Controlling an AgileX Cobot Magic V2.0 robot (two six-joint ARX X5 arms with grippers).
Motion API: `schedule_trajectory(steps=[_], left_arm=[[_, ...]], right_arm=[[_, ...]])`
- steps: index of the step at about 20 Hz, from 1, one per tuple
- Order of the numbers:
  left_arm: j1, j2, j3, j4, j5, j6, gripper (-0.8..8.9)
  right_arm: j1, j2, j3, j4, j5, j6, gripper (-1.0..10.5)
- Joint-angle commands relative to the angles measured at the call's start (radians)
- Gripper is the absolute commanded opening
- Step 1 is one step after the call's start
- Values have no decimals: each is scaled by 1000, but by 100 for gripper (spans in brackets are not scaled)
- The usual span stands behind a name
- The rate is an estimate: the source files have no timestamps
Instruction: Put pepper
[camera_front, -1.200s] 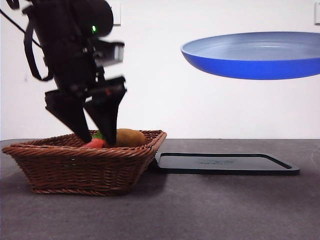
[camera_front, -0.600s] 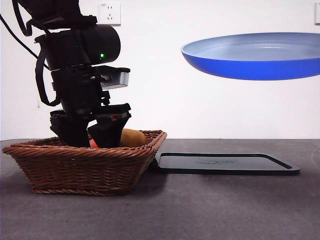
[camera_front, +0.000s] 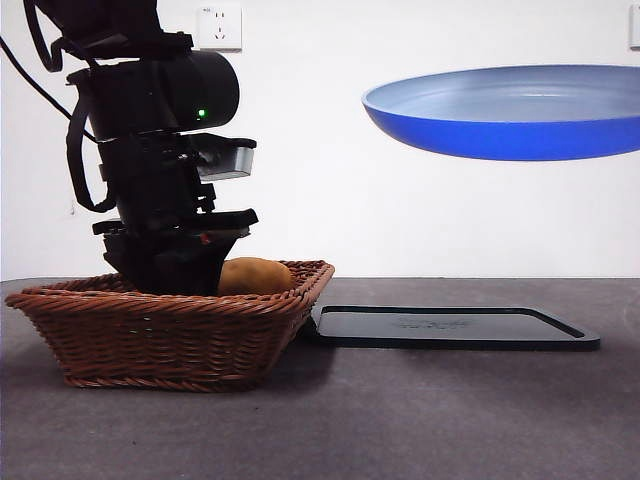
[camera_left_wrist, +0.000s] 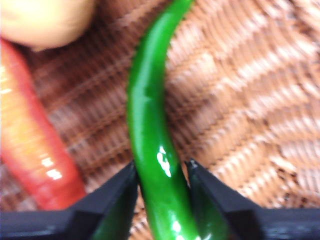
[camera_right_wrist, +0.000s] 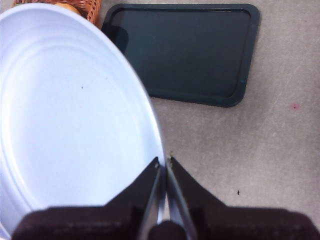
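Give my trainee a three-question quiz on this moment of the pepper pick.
1. True or false: the left gripper has its jaws on either side of the pepper.
2. What does the right gripper hold? A) blue plate B) black tray C) potato
3. Fill in: the pepper lies in the wicker ____.

Key: 1 true; 2 A; 3 basket.

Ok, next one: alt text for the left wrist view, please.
The left gripper's two black jaws straddle a long, glossy dark green pepper lying on the woven brown wicker basket floor, each pressing its side. Beside it lies an elongated red-orange vegetable; a rounded pale tan potato shows at the frame's corner.
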Motion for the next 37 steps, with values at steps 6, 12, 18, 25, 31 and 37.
schedule_trajectory(steps=[6,12,18,25,31,37], left_arm=[[-6,-14,15,0,13,-4,123],[-7,-120,16,-5,18,-23,123],[-10,-294,16,1,106,-53,124],[-125,-361,16,32,250,-71,124],[-267,-293,16,113,192,-70,124],[-278,-153,16,106,195,-70,124]], right_arm=[[2,4,21,10,-5,-3,3],[1,19,21,14,1,0,3],[2,185,21,18,0,11,3],[99,392,21,92,-6,90,3],[188,421,21,137,-57,140,3],[193,421,21,133,-57,154,3]])
